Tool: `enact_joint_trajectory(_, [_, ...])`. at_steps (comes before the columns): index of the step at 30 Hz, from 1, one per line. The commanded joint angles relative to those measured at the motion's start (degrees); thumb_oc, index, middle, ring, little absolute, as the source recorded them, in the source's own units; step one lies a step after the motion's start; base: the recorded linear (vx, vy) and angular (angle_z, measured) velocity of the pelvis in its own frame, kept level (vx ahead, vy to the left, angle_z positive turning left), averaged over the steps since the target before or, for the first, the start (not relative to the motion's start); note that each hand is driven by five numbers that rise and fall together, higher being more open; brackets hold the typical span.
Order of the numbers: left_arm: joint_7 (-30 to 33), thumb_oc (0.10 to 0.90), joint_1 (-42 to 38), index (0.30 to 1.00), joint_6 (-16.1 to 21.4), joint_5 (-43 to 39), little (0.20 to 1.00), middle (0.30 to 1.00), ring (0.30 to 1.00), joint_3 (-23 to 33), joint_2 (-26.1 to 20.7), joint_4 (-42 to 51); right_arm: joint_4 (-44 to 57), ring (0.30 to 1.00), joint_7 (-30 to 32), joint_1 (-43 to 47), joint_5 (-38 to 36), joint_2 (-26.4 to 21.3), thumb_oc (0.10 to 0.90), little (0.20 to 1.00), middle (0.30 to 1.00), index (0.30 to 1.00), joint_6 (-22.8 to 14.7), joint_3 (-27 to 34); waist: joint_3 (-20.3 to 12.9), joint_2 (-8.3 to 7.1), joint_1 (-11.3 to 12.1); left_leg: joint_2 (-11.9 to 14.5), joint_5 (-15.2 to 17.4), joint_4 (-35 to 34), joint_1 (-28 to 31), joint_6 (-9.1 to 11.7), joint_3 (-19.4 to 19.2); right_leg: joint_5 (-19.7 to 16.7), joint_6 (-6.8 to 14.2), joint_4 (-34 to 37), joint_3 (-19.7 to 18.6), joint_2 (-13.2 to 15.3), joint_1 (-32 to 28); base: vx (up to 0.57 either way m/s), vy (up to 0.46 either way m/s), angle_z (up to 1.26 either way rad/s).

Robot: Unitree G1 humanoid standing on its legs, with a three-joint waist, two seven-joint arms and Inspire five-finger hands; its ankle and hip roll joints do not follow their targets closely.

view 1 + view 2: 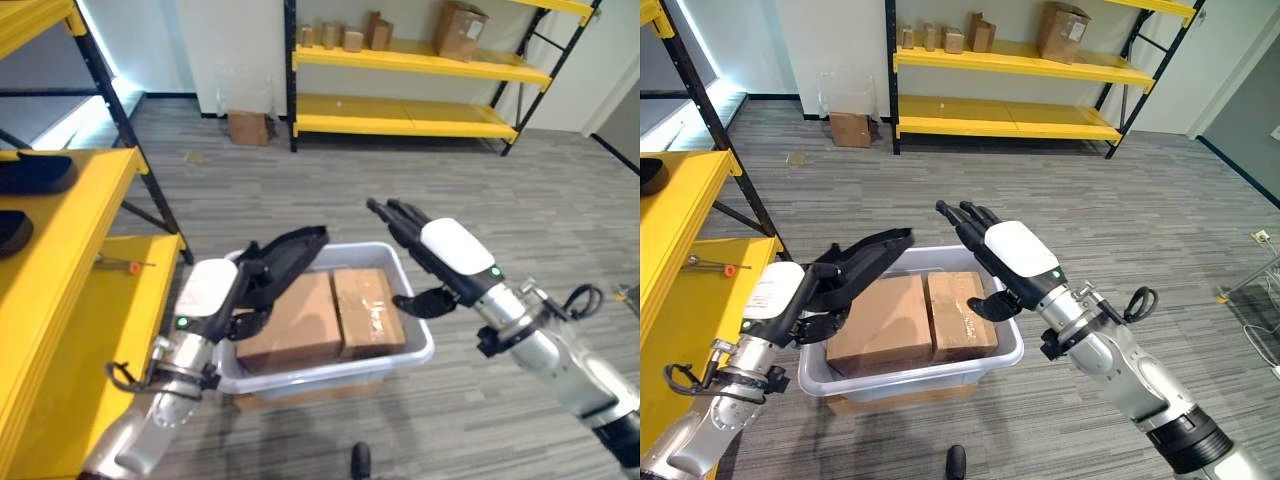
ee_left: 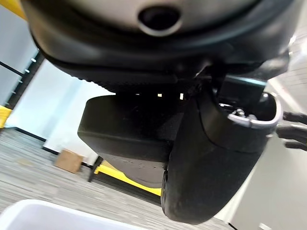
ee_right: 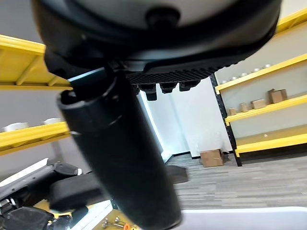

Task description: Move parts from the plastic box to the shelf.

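A pale grey plastic box stands on the floor in front of me with two brown cardboard boxes inside, a larger one on the left and a smaller one with a label on the right. My left hand hovers over the box's left rim, fingers straight and together, holding nothing. Above the right rim hangs my right hand, fingers extended forward, thumb pointing down toward the smaller carton. The yellow shelf runs along my left side.
Dark items lie on the left shelf's upper level, and a small orange-tipped tool rests on its lower level. A far yellow rack holds several cartons. A brown carton stands on the floor by the back wall.
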State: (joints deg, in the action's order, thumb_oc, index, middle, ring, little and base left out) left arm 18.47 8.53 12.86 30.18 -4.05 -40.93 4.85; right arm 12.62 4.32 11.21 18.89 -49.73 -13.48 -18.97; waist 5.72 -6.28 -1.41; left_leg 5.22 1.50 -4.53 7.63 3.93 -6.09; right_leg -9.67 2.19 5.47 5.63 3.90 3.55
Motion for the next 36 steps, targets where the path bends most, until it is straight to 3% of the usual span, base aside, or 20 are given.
enact_joint_trajectory(1, [7.7,0.4,-7.0,0.3,3.1,0.9,0.3,0.3,0.3,3.3,-0.7,3.3,2.9,1.0,3.6,4.6,-4.2,-0.7,0.9,1.0,1.0,1.0,-2.3,5.8,-3.3,1.97,0.0,2.8,0.3,-0.2,-0.8,-0.3,4.7,6.3,5.6,-1.6,2.2,3.7,-4.3,0.05,-0.074,0.09])
enact_joint_trajectory(4, [9.0,0.4,-4.9,0.3,2.8,0.9,0.3,0.3,0.3,5.7,0.0,4.0,2.8,1.0,3.5,4.6,-4.8,0.2,0.9,1.0,1.0,1.0,-2.4,5.9,-2.5,2.33,0.6,4.0,0.7,0.7,-1.2,0.1,6.1,8.8,4.8,-4.7,3.3,3.0,-4.0,0.03,-0.118,0.12])
enact_joint_trajectory(6, [9.9,0.4,-3.5,0.3,2.6,0.8,0.3,0.3,0.3,7.5,0.0,5.1,3.3,1.0,3.4,6.4,-6.1,0.5,0.9,1.0,1.0,1.0,-2.7,5.2,-0.8,2.62,2.2,5.4,0.5,2.3,-2.2,0.4,7.4,11.2,3.8,-8.8,4.7,2.1,-2.7,-0.04,-0.17,0.22])
enact_joint_trajectory(7, [9.8,0.4,-3.2,0.3,2.5,0.7,0.3,0.3,0.3,7.9,0.0,5.4,3.1,1.0,3.4,6.9,-6.1,0.6,0.9,1.0,1.0,1.0,-2.8,4.9,-0.8,2.65,1.7,5.4,0.6,2.6,-2.6,0.6,7.8,11.7,3.6,-9.6,5.0,2.1,-2.2,-0.13,-0.226,0.25])
enact_joint_trajectory(8, [10.1,0.4,-3.1,0.3,2.7,0.3,0.3,0.3,0.3,8.2,0.1,6.1,3.0,1.0,3.7,8.5,-6.9,1.1,0.9,1.0,1.0,1.0,-2.9,4.4,0.6,2.56,3.2,6.2,-0.7,3.5,-4.4,1.1,9.2,12.3,2.7,-10.9,6.4,1.7,-1.4,-0.11,-0.219,0.33])
enact_joint_trajectory(12, [10.3,0.4,-3.6,0.3,2.8,0.3,0.3,0.3,0.3,7.6,0.1,8.0,2.2,1.0,4.8,13.4,-7.7,2.0,0.9,1.0,1.0,1.0,-3.0,2.0,1.5,2.99,5.6,7.3,-6.4,2.1,-8.7,3.9,15.1,13.6,1.5,-9.6,12.4,0.6,-1.8,-0.08,-0.213,0.79])
enact_joint_trajectory(14, [10.5,0.4,-3.4,0.3,3.4,0.0,0.3,0.3,0.3,7.6,0.2,9.6,2.1,1.0,5.4,14.7,-7.9,2.1,0.9,1.0,1.0,1.0,-3.3,1.0,2.3,3.74,7.8,6.2,-9.9,1.7,-11.4,5.0,19.4,13.2,1.1,-7.1,15.7,0.4,-2.9,-0.12,-0.135,0.72])
enact_joint_trajectory(15, [10.5,0.4,-3.8,0.3,3.8,-0.4,0.3,0.3,0.3,7.6,0.2,10.0,2.1,1.0,5.6,15.3,-8.1,1.9,0.9,1.0,1.0,1.0,-3.3,0.7,3.0,3.67,8.1,4.7,-10.0,3.5,-12.7,4.9,20.5,12.5,1.1,-6.6,16.6,0.9,-2.8,-0.19,-0.054,1.12])
enact_joint_trajectory(17, [10.4,0.4,-4.7,0.3,3.9,-0.8,0.3,0.3,0.3,7.4,0.4,10.0,1.3,1.0,5.6,15.9,-8.1,1.7,0.9,1.0,1.0,1.0,-3.1,-0.2,3.7,3.02,8.1,3.8,-7.9,11.3,-13.7,3.4,15.9,11.0,0.8,-6.0,18.7,3.1,-1.8,-0.25,0.019,1.19])
enact_joint_trajectory(18, [10.5,0.4,-5.1,0.3,3.9,-0.4,0.3,0.3,0.3,7.6,0.9,10.4,1.2,1.0,5.9,15.1,-6.8,1.4,0.9,1.0,1.0,1.0,-2.8,0.1,3.1,2.9,6.8,6.1,-7.2,13.0,-12.2,2.4,8.7,10.6,0.5,-5.2,20.6,3.7,-1.0,-0.18,0.022,0.53])
enact_joint_trajectory(19, [10.5,0.4,-5.0,0.3,3.8,-0.4,0.3,0.3,0.3,7.6,0.9,10.4,1.3,1.0,5.9,15.0,-6.7,1.4,0.9,1.0,1.0,1.0,-2.8,0.1,3.0,2.97,7.0,6.3,-7.0,13.1,-12.1,2.3,8.5,10.6,0.5,-5.1,20.4,3.6,-1.0,-0.12,0.034,0.4])
enact_joint_trajectory(20, [10.5,0.4,-6.1,0.3,3.9,-0.2,0.3,0.3,0.3,7.6,1.8,10.2,1.2,1.0,6.4,12.0,-6.0,1.7,0.9,1.0,1.0,1.0,-2.6,1.6,1.9,3.37,4.7,9.5,-5.9,14.5,-8.9,2.9,1.7,11.4,0.7,-4.8,21.8,3.8,-0.7,-0.04,0.048,0.66])
enact_joint_trajectory(21, [10.7,0.4,-6.5,0.3,3.8,0.0,0.3,0.3,0.3,7.7,2.1,10.1,1.5,1.0,6.8,9.8,-5.6,1.8,0.9,1.0,1.0,1.0,-2.5,3.4,1.5,3.72,3.8,11.2,-6.0,15.4,-7.2,3.5,-1.8,11.4,0.7,-5.1,23.4,4.3,-0.5,-0.04,0.043,1.11])
enact_joint_trajectory(22, [10.7,0.4,-6.4,0.3,3.8,0.0,0.3,0.3,0.3,7.4,2.0,10.2,2.0,1.0,6.8,9.0,-5.5,1.8,0.9,1.0,1.0,1.0,-2.5,4.0,1.5,3.82,4.0,11.4,-5.9,15.3,-7.0,3.6,-1.8,11.6,0.7,-5.3,23.6,4.1,-0.6,-0.07,0.134,1.51])
enact_joint_trajectory(23, [10.9,0.4,-6.8,0.3,4.1,0.3,0.3,0.3,0.3,7.7,2.5,10.0,1.7,1.0,7.4,5.5,-5.1,2.5,0.9,1.0,1.0,1.0,-2.3,6.7,0.4,4.98,2.4,12.0,-4.8,12.1,-4.2,4.4,-5.0,11.5,1.1,-6.3,26.5,5.2,0.0,-0.03,0.117,1.39])
enact_joint_trajectory(27, [10.9,0.4,-6.9,0.3,3.9,1.3,0.3,0.3,0.3,6.7,3.0,10.3,3.0,1.0,7.6,-0.3,-4.7,3.2,0.9,1.0,1.0,1.0,-1.9,11.7,-1.1,6.08,1.5,10.7,-2.4,4.0,-3.0,4.0,-6.2,10.1,3.2,-8.0,29.3,8.0,-0.6,-0.04,0.222,0.91])
enact_joint_trajectory(28, [11.0,0.4,-6.1,0.3,3.8,2.3,0.3,0.3,0.3,7.0,3.1,10.3,3.0,1.0,7.8,-2.2,-4.6,4.1,0.9,1.0,1.0,1.0,-1.8,13.3,-1.6,6.48,2.1,8.6,-0.4,1.9,-3.2,2.8,-4.7,8.4,4.4,-7.7,29.6,9.7,-0.9,-0.04,0.27,0.9])
enact_joint_trajectory(33, [11.4,0.4,-4.3,0.3,3.8,3.8,0.3,0.3,0.3,8.1,2.5,11.3,3.8,1.0,7.2,-4.0,-4.5,6.4,0.9,1.0,1.0,1.0,-1.8,14.3,-2.0,5.11,3.6,4.2,1.8,2.2,-4.1,0.3,-3.1,4.5,7.0,-7.0,30.7,14.0,-2.5,-0.03,0.248,0.58])
enact_joint_trajectory(35, [12.2,0.4,-3.8,0.3,3.3,5.1,0.3,0.3,0.3,9.0,2.0,11.5,3.6,1.0,7.1,-4.2,-3.7,8.0,0.9,1.0,1.0,1.0,-1.6,14.0,-1.9,4.43,5.0,0.5,3.2,1.8,-4.2,-1.5,-1.4,2.0,8.9,-6.2,31.7,16.8,-3.5,-0.07,0.318,0.1])
enact_joint_trajectory(36, [12.2,0.4,-3.7,0.3,3.3,5.2,0.3,0.3,0.3,9.0,2.0,11.6,3.5,1.0,7.1,-4.1,-3.6,8.1,0.9,1.0,1.0,1.0,-1.6,14.0,-1.9,4.24,4.9,0.2,3.2,1.9,-4.2,-1.7,-1.3,1.7,9.1,-6.1,31.8,17.1,-3.6,-0.06,0.267,0.18])
